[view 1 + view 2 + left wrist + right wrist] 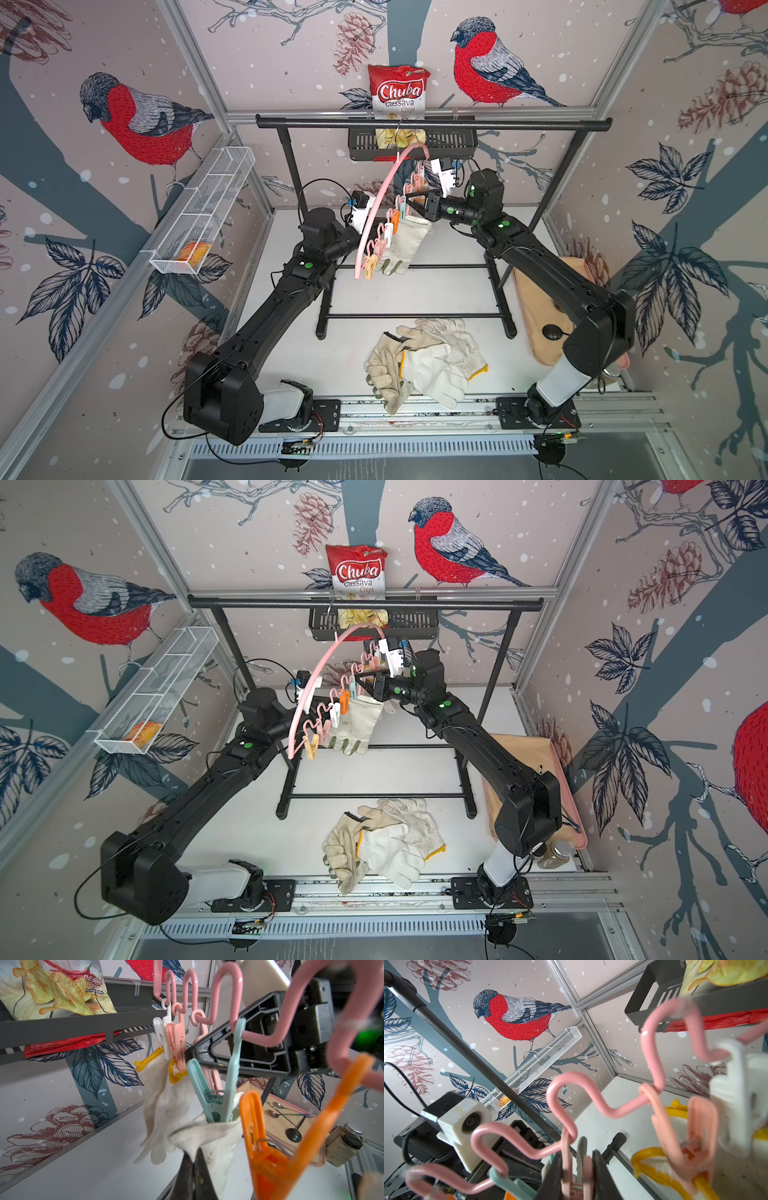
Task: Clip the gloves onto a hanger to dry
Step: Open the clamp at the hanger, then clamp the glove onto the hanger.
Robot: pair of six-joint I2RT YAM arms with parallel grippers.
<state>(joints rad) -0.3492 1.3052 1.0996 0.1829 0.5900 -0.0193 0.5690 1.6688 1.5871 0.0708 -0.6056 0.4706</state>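
Note:
The pink hanger (380, 208) (316, 675) hangs tilted from the black rack, with pastel clothespins along it. My left gripper (194, 1165) is shut on the cuff of an off-white canvas glove (209, 1138) (405, 245), held up at a teal clothespin (216, 1093). My right gripper (576, 1176) (415, 197) is shut on a pink clothespin (566, 1167), squeezing its handles. Two knit gloves (164, 1105) with yellow cuffs hang from white and pink pins. Several more gloves (428, 361) (382, 841) lie piled on the table's front.
The black garment rack (432, 124) spans the back. Behind it a black basket (457, 143) holds a chips bag (399, 91). A white wire shelf (203, 208) is on the left wall. A tan tray (536, 316) with spoons and a jar (557, 850) lie right.

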